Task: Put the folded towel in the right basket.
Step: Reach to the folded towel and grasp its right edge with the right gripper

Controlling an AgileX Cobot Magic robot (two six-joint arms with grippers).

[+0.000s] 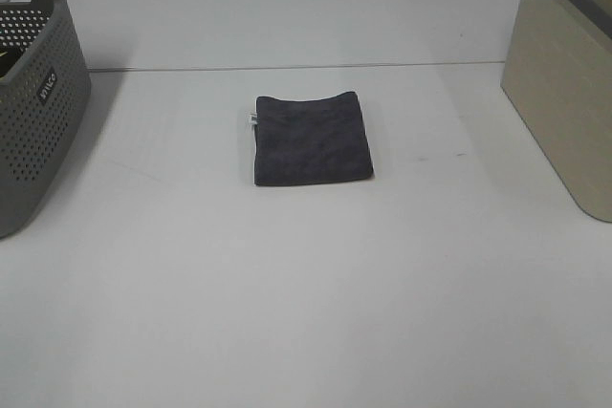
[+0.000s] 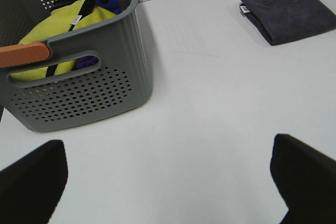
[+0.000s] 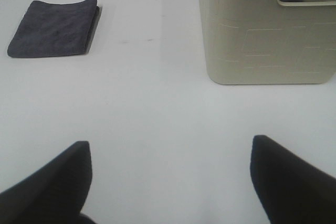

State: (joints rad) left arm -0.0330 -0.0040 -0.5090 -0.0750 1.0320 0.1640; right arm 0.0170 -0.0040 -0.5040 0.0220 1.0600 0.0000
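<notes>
left jaws and right jaws gape empty, grey basket [image 2: 79, 95] holds yellow cloth [image 2: 59, 29], towel [image 1: 313, 138] lies outside right basket [image 1: 564, 93].

The high camera looks down and forward across the worktop [image 1: 306, 312], with the towel [image 1: 312, 139] mid-frame, the grey basket [image 1: 38, 121] cut at its left edge and the beige basket [image 1: 564, 93] at its right. The left wrist camera sits low and close over the worktop, looking past the left fingers [image 2: 31, 182] at the grey basket nearby and the towel farther off. The right wrist camera looks likewise past the right fingers [image 3: 52, 187] at the beige basket, sharing the towel.
</notes>
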